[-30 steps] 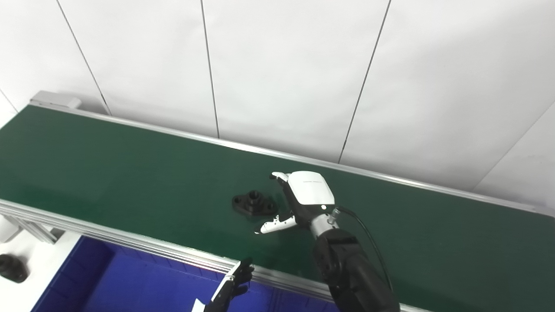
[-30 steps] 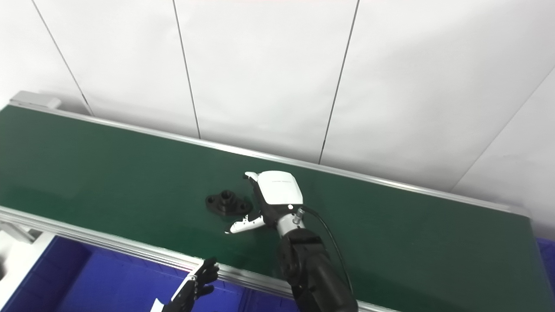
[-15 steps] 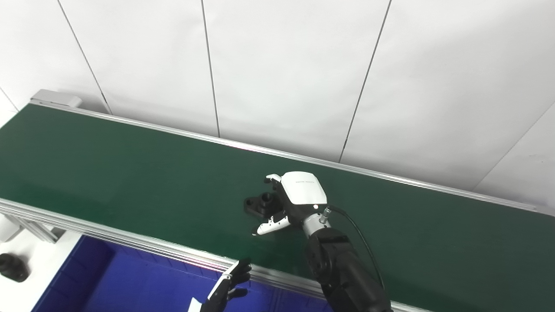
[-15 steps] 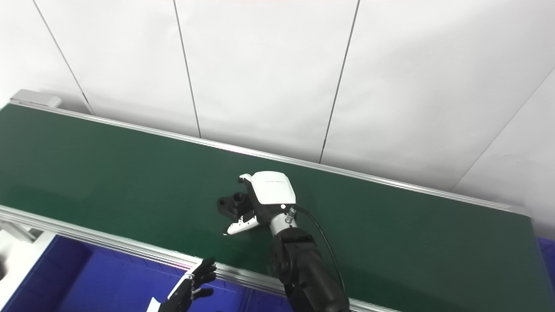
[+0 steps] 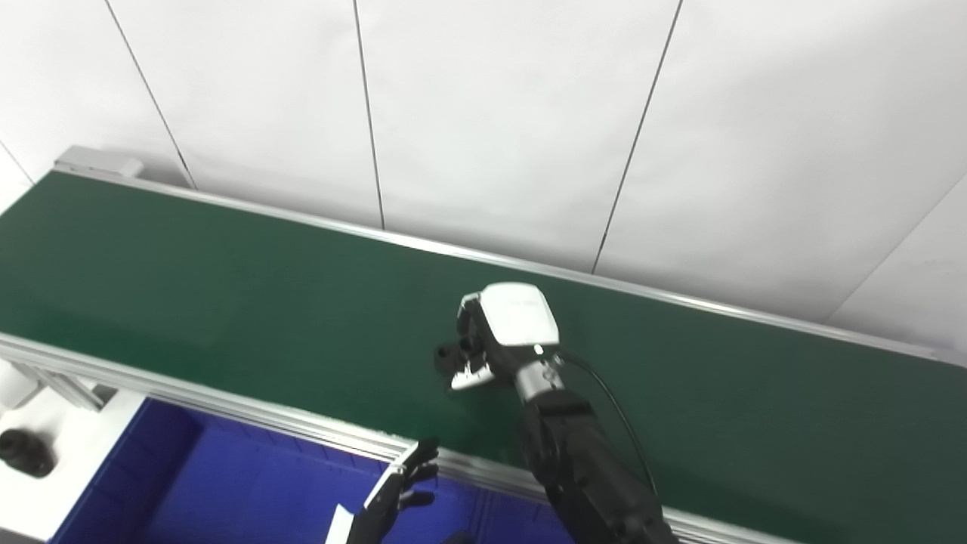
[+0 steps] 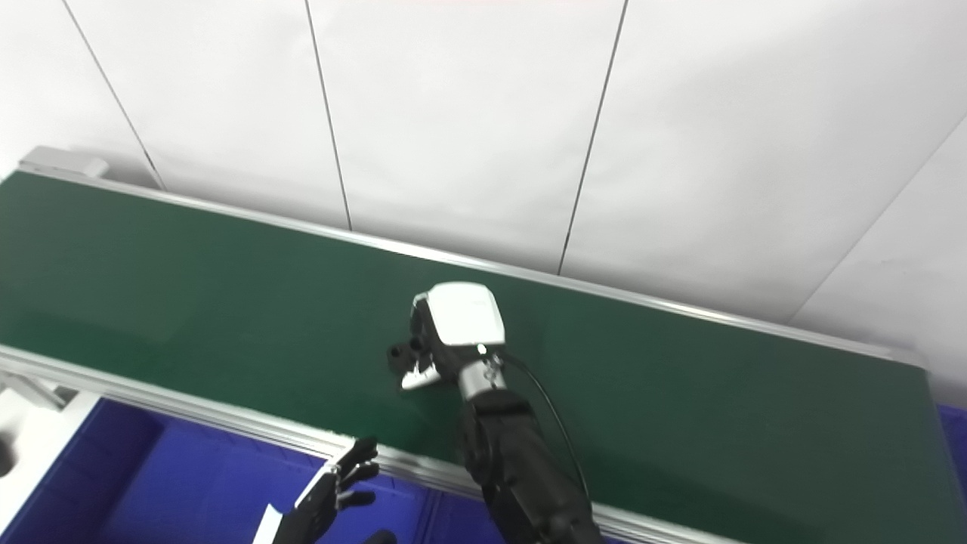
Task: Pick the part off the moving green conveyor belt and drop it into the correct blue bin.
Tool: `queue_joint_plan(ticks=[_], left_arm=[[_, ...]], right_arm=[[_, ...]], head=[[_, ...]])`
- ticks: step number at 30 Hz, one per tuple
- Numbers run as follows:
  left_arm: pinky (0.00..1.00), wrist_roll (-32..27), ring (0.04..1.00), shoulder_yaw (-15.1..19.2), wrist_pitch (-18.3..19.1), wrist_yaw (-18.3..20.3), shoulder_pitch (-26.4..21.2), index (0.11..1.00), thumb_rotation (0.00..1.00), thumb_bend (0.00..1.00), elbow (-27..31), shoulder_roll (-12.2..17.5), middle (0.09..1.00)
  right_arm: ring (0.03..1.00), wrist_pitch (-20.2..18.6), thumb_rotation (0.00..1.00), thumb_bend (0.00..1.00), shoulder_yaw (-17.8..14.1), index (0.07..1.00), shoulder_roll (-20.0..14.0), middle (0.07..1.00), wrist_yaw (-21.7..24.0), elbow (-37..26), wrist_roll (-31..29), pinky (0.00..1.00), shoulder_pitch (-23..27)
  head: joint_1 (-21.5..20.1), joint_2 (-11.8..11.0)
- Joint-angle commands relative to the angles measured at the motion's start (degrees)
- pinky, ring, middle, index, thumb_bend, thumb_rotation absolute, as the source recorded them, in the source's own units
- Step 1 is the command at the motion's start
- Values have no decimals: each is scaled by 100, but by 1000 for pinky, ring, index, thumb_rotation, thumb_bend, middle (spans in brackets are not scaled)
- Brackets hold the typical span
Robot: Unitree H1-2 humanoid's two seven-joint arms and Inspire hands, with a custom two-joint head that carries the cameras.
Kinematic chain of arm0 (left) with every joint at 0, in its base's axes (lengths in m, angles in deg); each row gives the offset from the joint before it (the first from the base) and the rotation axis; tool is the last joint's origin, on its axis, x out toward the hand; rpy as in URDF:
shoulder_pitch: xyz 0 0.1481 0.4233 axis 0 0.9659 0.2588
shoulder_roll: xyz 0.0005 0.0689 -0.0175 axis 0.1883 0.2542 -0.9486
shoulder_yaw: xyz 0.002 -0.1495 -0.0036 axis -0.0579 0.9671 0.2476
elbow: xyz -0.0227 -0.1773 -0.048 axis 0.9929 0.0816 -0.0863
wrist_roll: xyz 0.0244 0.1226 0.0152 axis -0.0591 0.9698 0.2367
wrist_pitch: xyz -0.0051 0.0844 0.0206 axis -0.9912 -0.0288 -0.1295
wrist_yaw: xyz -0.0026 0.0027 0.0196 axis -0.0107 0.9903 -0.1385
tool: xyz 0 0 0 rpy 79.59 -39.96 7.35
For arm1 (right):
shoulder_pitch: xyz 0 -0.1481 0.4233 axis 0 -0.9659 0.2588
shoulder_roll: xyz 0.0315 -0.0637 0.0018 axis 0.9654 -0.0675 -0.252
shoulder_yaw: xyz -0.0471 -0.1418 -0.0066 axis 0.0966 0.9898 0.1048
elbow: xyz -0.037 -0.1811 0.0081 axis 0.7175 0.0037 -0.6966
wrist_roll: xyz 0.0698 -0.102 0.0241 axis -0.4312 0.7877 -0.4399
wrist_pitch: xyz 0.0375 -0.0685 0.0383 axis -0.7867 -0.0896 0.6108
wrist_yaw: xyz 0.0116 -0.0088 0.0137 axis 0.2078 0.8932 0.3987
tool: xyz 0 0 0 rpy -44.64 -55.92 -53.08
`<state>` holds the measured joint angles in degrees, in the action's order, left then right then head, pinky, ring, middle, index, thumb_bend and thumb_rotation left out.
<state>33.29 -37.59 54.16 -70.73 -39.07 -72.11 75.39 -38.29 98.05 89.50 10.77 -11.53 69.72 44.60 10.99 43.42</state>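
A black flanged part (image 5: 447, 355) lies on the green conveyor belt (image 5: 227, 302), mostly hidden under my right hand (image 5: 498, 332). My right hand has a white back and its fingers are closed around the part; it also shows in the right eye view (image 6: 446, 329), where one end of the part (image 6: 398, 353) sticks out to the left. My left hand (image 5: 393, 495) is open and empty, low over the blue bin (image 5: 227, 491) in front of the belt.
The belt's metal front rail (image 5: 189, 400) runs between the belt and the blue bin. A dark round part (image 5: 23, 452) sits on the white surface at the far left. White wall panels stand behind the belt.
The part rode the belt rightwards into my right hand. The hand moved left over it and its fingers closed around it. The camera tilted slightly.
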Motion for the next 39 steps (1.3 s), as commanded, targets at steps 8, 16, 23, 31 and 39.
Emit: queue_joint_plan(ticks=[8,16,23,31,39], left_arm=[[744,274,821,-1298,-186,-92,505,866,752,716,211,-1007,857],[745,222,818,-1293,-179,-39,510,860,740,697,265,-939,854],[767,200,818,-1265,11,18,527,880,786,719,425,-902,867],[844,-98,839,-1062,255,150,395,898,817,738,708,-730,867],[860,-394,829,-812,501,265,272,912,849,686,1057,-526,871]], right_arm=[[272,-889,0,530,307,487,-180,471,1371,-293,232,167,99],[363,-1014,0,521,257,529,-373,417,2026,-960,50,245,6],[300,-924,0,528,271,494,-561,459,2460,-2376,74,215,-208],[226,-641,0,528,182,485,-1079,469,3292,-4231,75,157,-407],[233,-663,0,529,78,484,-1561,471,4319,-5882,383,168,-887]], head=[[-60,22],[-159,50],[-414,123],[-900,231],[-1544,420]])
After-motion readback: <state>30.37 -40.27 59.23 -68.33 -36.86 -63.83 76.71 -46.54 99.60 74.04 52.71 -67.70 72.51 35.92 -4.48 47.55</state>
